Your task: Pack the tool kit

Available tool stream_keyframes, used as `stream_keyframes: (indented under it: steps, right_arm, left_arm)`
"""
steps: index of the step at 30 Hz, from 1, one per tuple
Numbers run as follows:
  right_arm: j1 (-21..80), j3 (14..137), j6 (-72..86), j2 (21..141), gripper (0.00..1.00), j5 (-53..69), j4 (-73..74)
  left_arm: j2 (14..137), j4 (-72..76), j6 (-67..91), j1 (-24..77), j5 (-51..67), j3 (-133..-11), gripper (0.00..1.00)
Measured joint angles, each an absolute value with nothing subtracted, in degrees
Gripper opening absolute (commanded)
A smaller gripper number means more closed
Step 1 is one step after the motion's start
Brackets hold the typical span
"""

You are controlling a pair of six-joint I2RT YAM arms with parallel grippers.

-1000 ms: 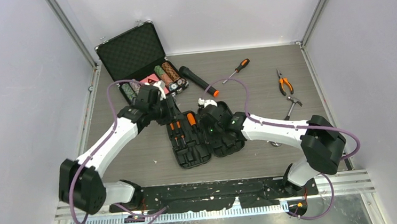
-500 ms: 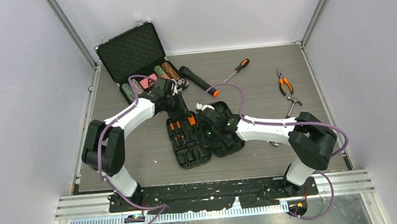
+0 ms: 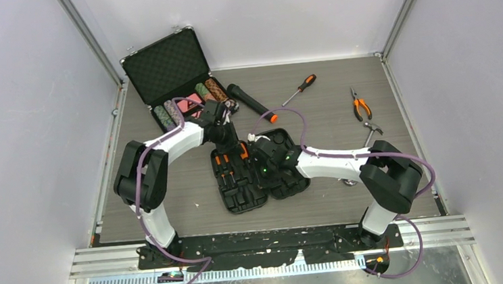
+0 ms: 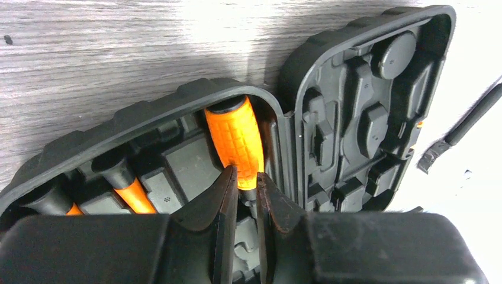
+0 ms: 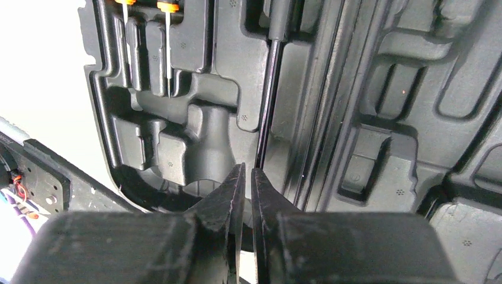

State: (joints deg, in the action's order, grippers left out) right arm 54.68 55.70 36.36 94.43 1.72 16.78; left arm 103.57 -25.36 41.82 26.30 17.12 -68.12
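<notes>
The tool kit case [image 3: 243, 193] lies open and flat in the middle of the counter [image 3: 334, 190], its two moulded halves side by side between the arms. The half on the left arm's side holds an orange-handled screwdriver [image 4: 237, 139] in the slot next to the hinge, and two small screwdrivers [image 4: 133, 192] sit in slots beside it. The other half [image 4: 355, 118] shows only bare moulded slots where the wrist views reach it, and from above it is largely covered by the right arm.

The left gripper [image 4: 247, 189] reaches down over the far end of the case. Its fingers are drawn in on the dark neck just below the orange handle, which fills the narrow gap between them.

The right gripper [image 5: 247, 177] hangs low over the tool-holding half. Its fingers are almost together, with only a thin slit between them. A thin black shaft [image 5: 267, 100] lying in its groove runs down to the fingertips, but whether they pinch its end cannot be told.

A loose screwdriver [image 3: 299, 89], pliers [image 3: 360, 106] and a hammer [image 3: 369, 134] lie on the counter toward the right, well apart from the case. An open chip case [image 3: 165, 67] stands at the far left corner, and a black flashlight [image 3: 251, 103] lies just beside it.
</notes>
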Motion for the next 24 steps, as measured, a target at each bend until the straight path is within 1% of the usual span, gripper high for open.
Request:
stream_keyframes:
  steps: [2, 4, 9, 12, 18, 24]
  right_arm:
    - [54.6, 55.8, 36.4, 94.4, 0.13, 1.9, 16.8]
    - [54.6, 55.8, 36.4, 94.4, 0.13, 1.9, 16.8]
    - [54.6, 56.3, 36.4, 94.5, 0.11, 2.2, 16.9]
    - [54.5, 56.7, 36.4, 94.7, 0.1, 2.1, 17.9]
    - [54.4, 58.3, 36.4, 95.8, 0.05, 2.1, 20.0]
    - [54.2, 60.8, 36.5, 97.5, 0.05, 2.1, 23.1]
  left_arm:
    - [104.0, -25.5, 41.8, 26.3, 17.0, -68.2, 0.18]
    - [104.5, -25.8, 41.8, 26.3, 16.6, -68.3, 0.14]
    - [105.9, -27.4, 41.6, 26.4, 16.5, -70.0, 0.12]
    - [106.9, -29.0, 41.5, 26.4, 16.5, -71.5, 0.09]
    - [108.0, -31.2, 41.4, 26.5, 16.3, -73.3, 0.08]
    - [108.7, -32.8, 41.4, 26.5, 16.2, -74.4, 0.07]
